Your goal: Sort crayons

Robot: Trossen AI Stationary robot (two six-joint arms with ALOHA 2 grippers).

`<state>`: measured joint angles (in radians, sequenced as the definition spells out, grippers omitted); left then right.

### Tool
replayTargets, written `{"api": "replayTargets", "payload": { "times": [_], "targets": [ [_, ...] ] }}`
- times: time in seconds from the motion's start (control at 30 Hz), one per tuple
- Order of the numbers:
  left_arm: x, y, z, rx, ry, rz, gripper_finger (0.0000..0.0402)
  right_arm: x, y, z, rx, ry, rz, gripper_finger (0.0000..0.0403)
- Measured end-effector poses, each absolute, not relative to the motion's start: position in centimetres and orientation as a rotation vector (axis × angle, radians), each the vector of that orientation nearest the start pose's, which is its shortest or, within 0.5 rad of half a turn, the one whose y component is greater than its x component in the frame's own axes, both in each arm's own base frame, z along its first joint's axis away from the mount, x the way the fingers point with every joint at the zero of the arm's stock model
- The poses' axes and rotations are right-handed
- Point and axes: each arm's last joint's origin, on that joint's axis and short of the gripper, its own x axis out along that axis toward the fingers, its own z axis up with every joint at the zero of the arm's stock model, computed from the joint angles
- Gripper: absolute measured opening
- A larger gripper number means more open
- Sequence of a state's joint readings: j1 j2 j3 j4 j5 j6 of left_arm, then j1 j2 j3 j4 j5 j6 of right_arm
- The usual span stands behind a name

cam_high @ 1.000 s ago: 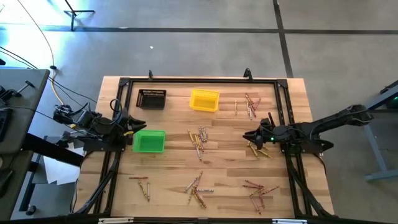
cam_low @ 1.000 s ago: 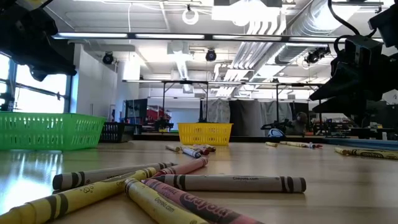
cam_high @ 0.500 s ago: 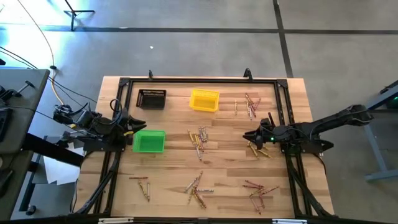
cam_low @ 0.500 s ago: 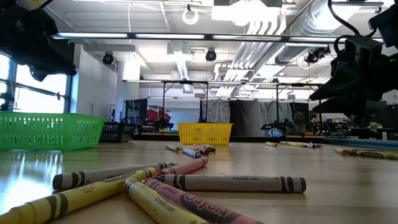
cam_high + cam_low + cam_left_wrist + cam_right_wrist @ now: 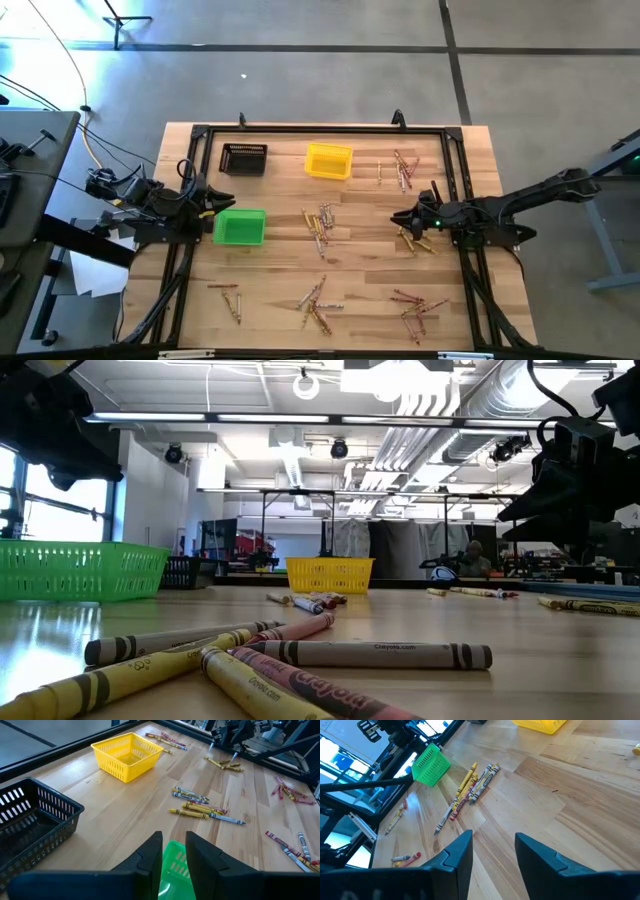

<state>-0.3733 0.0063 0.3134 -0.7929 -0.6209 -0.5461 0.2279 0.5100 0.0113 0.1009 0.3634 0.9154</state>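
Observation:
Red, yellow-gold and greenish-grey crayons lie flat on the wooden table in several loose clusters: one at the centre [image 5: 320, 225], one at the far right [image 5: 402, 170], one by my right gripper [image 5: 418, 242], and three along the near side [image 5: 230, 297] [image 5: 315, 305] [image 5: 415, 305]. My left gripper [image 5: 213, 205] [image 5: 172, 845] hovers at the green bin's left rim [image 5: 218, 227], slightly open and empty; the bin shows between its fingers. My right gripper [image 5: 400, 220] [image 5: 492, 845] is open and empty above the table, just left of the yellow crayons.
A black bin [image 5: 243, 158] and a yellow bin [image 5: 328, 161] stand at the far side, and the green bin [image 5: 240, 227] stands at the left middle. A black frame [image 5: 460, 170] runs around the work area. Bare wood lies between the clusters.

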Motion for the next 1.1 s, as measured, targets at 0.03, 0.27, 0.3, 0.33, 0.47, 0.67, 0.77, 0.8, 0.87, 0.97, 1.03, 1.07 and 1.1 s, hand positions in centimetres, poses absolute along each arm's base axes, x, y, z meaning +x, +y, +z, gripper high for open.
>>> {"api": "replayTargets", "payload": {
  "times": [0.03,0.27,0.3,0.33,0.47,0.67,0.77,0.8,0.87,0.97,1.03,1.07,1.1],
  "targets": [
    [5.5,-0.3,19.4,-0.303,0.347,0.350,0.0074,12.0,1.7,13.1,0.787,0.290,-0.296,0.0133],
    [5.5,-0.3,19.4,-0.303,0.347,0.350,0.0074,12.0,1.7,13.1,0.787,0.290,-0.296,0.0133],
    [5.5,-0.3,19.4,-0.303,0.347,0.349,0.0074,12.0,1.7,13.1,0.787,0.290,-0.296,0.0133],
    [5.5,-0.3,19.4,-0.303,0.347,0.350,0.0074,12.0,1.7,13.1,0.787,0.290,-0.296,0.0133],
    [5.5,-0.3,19.4,-0.303,0.347,0.350,0.0074,12.0,1.7,13.1,0.787,0.290,-0.296,0.0133],
    [5.5,-0.3,19.4,-0.303,0.347,0.350,0.0074,12.0,1.7,13.1,0.782,0.279,-0.315,0.0133],
    [5.5,-0.3,19.4,-0.303,0.347,0.349,0.0074,11.9,1.3,13.2,0.751,0.212,-0.435,0.0133],
    [5.5,-0.3,19.4,-0.303,0.347,0.350,0.0074,11.9,1.1,13.2,0.739,0.185,-0.481,0.0133],
    [5.5,-0.3,19.4,-0.303,0.347,0.350,0.0074,11.8,0.9,13.3,0.714,0.131,-0.570,0.0133],
    [5.5,-0.3,19.4,-0.303,0.348,0.350,0.0074,11.7,0.6,13.4,0.698,0.080,-0.651,0.0133],
    [5.5,-0.3,19.4,-0.303,0.347,0.350,0.0074,11.6,0.6,13.4,0.714,0.066,-0.665,0.0133],
    [5.5,-0.3,19.4,-0.303,0.347,0.350,0.0074,11.7,0.6,13.4,0.719,0.063,-0.667,0.0133],
    [5.5,-0.3,19.4,-0.303,0.347,0.350,0.0074,11.7,0.5,13.4,0.726,0.061,-0.668,0.0133]
  ]
}}
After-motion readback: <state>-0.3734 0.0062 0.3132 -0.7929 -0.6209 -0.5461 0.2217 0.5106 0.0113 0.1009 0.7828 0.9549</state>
